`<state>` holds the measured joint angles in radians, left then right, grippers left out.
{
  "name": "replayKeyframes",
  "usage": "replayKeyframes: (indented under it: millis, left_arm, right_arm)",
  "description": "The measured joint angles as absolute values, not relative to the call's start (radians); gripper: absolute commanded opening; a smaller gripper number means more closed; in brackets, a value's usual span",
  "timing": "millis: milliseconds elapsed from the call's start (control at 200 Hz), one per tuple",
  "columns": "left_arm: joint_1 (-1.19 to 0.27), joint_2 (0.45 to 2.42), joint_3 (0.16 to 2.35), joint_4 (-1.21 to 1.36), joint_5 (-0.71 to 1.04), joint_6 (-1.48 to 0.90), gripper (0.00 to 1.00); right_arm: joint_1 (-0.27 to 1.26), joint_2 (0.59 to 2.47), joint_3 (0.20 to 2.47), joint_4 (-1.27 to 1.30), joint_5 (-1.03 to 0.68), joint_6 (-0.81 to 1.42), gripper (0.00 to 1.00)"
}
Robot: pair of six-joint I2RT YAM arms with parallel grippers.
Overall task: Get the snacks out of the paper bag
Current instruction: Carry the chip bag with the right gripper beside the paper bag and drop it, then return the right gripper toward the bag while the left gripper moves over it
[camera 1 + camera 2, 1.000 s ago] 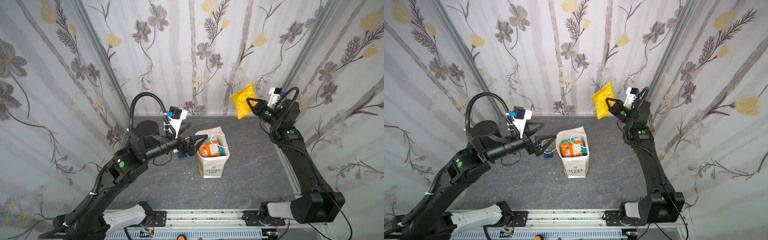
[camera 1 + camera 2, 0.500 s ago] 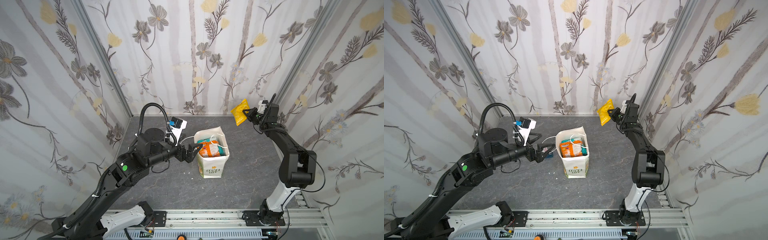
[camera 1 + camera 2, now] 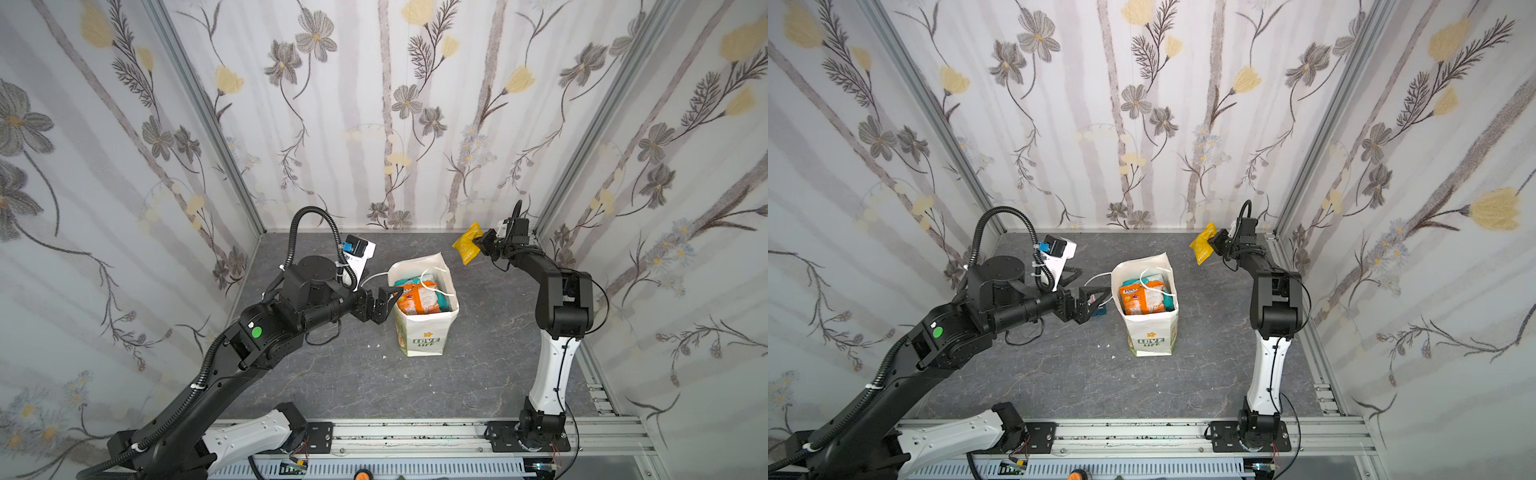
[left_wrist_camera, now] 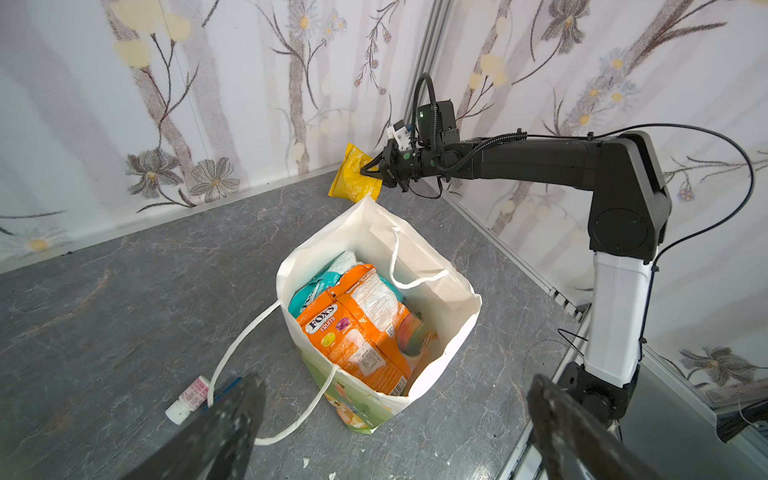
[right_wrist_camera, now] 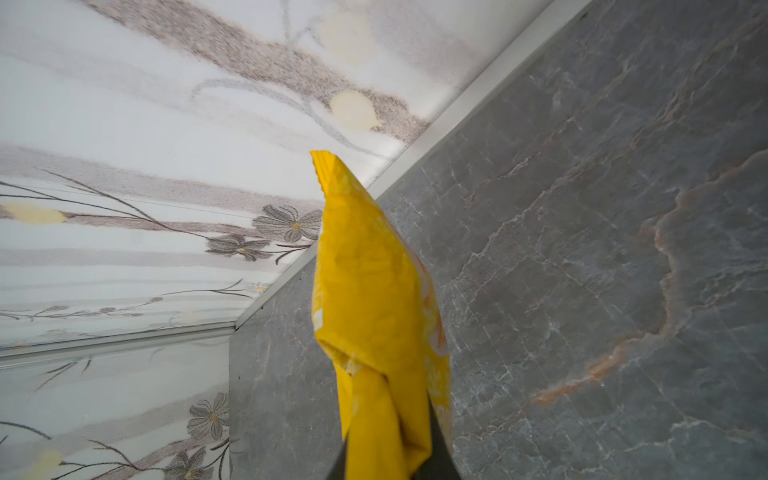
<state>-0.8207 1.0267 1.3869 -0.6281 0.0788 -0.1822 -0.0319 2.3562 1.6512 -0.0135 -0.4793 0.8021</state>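
one out, orange packet [image 3: 415, 300] left inside
right claw [image 3: 481, 245] gripped the yellow packet [image 3: 466, 249], one o'clock of the paper bag [image 3: 420, 338]; your left claw [image 3: 386, 302] gaped.

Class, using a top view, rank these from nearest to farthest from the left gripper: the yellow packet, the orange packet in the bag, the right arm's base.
1. Orange packet, in the paper bag beside the open left gripper.
2. Yellow packet, held by the right gripper near the back wall.
3. Right arm's base, on the front rail.
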Motion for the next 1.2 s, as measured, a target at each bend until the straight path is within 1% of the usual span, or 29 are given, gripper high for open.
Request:
replayKeyframes:
  millis: [150, 395, 470, 530, 565, 610, 679, 824, 1024, 1199]
  left_arm:
    - [-0.82, 1.043, 1.391, -0.633, 0.074, -0.175, 1.0]
    - [-0.82, 1.052, 1.394, -0.634, 0.071, -0.175, 1.0]
    - [-0.82, 1.052, 1.397, -0.636, 0.07, -0.167, 1.0]
    - [-0.819, 1.052, 1.399, -0.636, 0.07, -0.165, 1.0]
    - [-0.819, 1.052, 1.399, -0.637, 0.069, -0.165, 1.0]
    - [-0.819, 1.052, 1.399, -0.637, 0.068, -0.165, 1.0]
    - [-0.819, 1.052, 1.399, -0.638, 0.066, -0.165, 1.0]
    - [-0.819, 1.046, 1.398, -0.641, 0.06, -0.166, 1.0]
    - [-0.819, 1.05, 1.398, -0.653, 0.046, -0.182, 1.0]
    - [-0.819, 1.092, 1.42, -0.677, 0.019, -0.207, 0.99]
  right_arm:
    - [-0.023, 2.382, 1.651, -0.046, -0.465, 0.802, 0.16]
    - [-0.018, 2.39, 1.642, -0.078, -0.423, 0.802, 0.39]
    - [-0.018, 2.389, 1.642, -0.096, -0.401, 0.799, 0.45]
    - [-0.019, 2.388, 1.639, -0.108, -0.383, 0.796, 0.54]
    - [-0.02, 2.386, 1.638, -0.12, -0.379, 0.792, 0.61]
    - [-0.021, 2.381, 1.637, -0.138, -0.366, 0.791, 0.67]
    - [-0.021, 2.37, 1.636, -0.159, -0.35, 0.782, 0.81]
    - [-0.025, 2.325, 1.618, -0.193, -0.31, 0.759, 0.99]
    - [-0.047, 2.231, 1.589, -0.236, -0.249, 0.725, 0.99]
    - [-0.056, 2.071, 1.57, -0.273, -0.25, 0.683, 0.99]
